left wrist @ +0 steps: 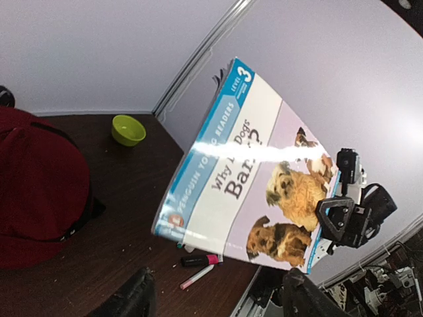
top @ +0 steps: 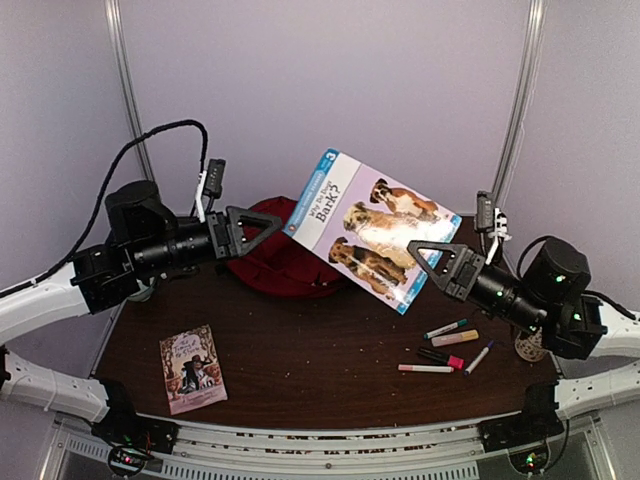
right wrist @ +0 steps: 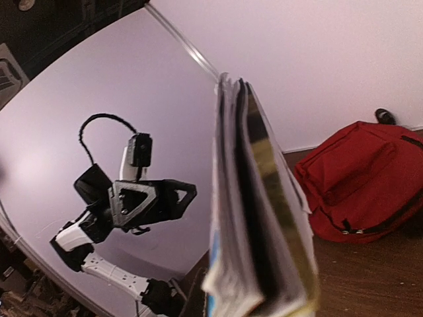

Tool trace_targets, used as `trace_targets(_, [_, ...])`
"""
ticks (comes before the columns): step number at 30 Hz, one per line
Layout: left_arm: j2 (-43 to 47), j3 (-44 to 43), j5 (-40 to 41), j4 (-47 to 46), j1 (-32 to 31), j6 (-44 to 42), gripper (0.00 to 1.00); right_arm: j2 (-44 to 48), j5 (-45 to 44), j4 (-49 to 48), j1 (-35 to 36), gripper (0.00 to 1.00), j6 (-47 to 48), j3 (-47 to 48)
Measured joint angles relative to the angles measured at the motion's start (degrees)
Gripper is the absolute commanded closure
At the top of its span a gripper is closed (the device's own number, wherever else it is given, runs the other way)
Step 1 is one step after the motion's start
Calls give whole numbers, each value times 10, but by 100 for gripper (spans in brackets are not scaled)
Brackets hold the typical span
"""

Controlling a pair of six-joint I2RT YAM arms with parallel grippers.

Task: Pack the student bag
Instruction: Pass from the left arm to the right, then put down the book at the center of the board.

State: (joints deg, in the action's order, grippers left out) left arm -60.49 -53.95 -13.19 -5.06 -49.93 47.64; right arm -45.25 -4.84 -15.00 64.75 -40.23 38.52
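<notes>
Dark-red bag (top: 272,265) lies slumped at the back of the table (top: 320,350), partly hidden by a dog book (top: 370,225) held tilted in the air. Right gripper (top: 420,252) is clamped tight on the book's lower edge. Left gripper (top: 262,228) hangs just beside the opposite edge, jaws spread, holding nothing.

— Where is the student bag (top: 272,268)?
— Around twelve o'clock on the tabletop (top: 300,350), a touch toward eleven, close to the back wall.
— How does it lie?
— Slumped low, a rounded heap of dark-red soft fabric. A stitched front panel faces up, a black loop (right wrist: 381,116) sits at its far end and a black strap (right wrist: 370,228) runs along its lower edge.
— Zipped?
— Can't tell
</notes>
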Motion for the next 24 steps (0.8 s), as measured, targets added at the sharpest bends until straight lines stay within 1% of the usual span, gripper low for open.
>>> trace_targets(2, [-16,-18,20,55,0,-33,27,17,-47,56,-12,100,12,0])
trace_targets(5, [-62,-61,43,113,0,-75,23,37,-110,131,-34,100,18,-1])
trace_targets(9, [-145,-135,66,172,-5,-134,16,73,-171,199,-58,100,24,-8])
trace_targets(12, [-220,-204,80,216,-9,-181,16,94,-210,239,-71,100,24,-12])
trace_targets(16, [-355,-350,113,306,-15,-237,17,107,-249,283,-82,100,20,-24])
trace_targets(20, [-483,-487,146,376,-17,-272,20,116,-273,314,-85,100,12,-45])
trace_targets(24, [-590,-589,166,440,-17,-300,21,138,-288,330,-87,100,7,-70])
